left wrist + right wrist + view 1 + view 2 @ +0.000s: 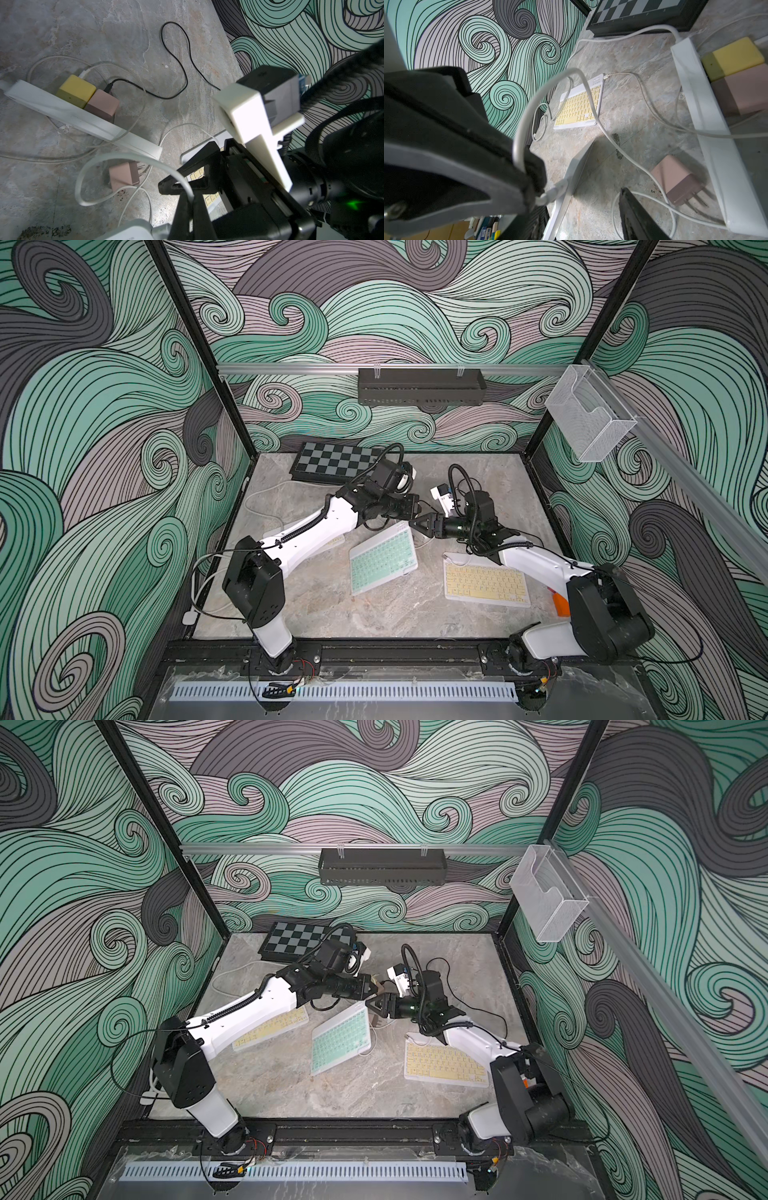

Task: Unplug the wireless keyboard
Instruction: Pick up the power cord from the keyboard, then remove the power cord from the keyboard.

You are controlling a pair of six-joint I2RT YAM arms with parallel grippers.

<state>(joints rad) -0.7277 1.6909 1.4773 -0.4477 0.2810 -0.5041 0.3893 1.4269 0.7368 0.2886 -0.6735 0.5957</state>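
Observation:
The green-keyed wireless keyboard (382,558) (340,1042) hangs at an angle above mid-table. A white cable (133,158) (550,83) loops up from it, and its white plug (556,191) sits in the keyboard's thin white edge (577,166). My left gripper (426,509) (376,986) (190,207) is over the keyboard's far corner, shut on that cable just behind the plug. My right gripper (417,526) (376,1007) (583,220) faces it from the right. Its jaws stand open on either side of the keyboard's edge, with one finger (633,214) well clear of it.
A white power strip (83,120) carries a yellow charger (74,90) and a pink charger (101,104). A loose pink charger (124,176) lies beside it. Yellow keyboards lie at the right (484,585) and under my left arm (270,1029). A chessboard (336,460) sits at the back.

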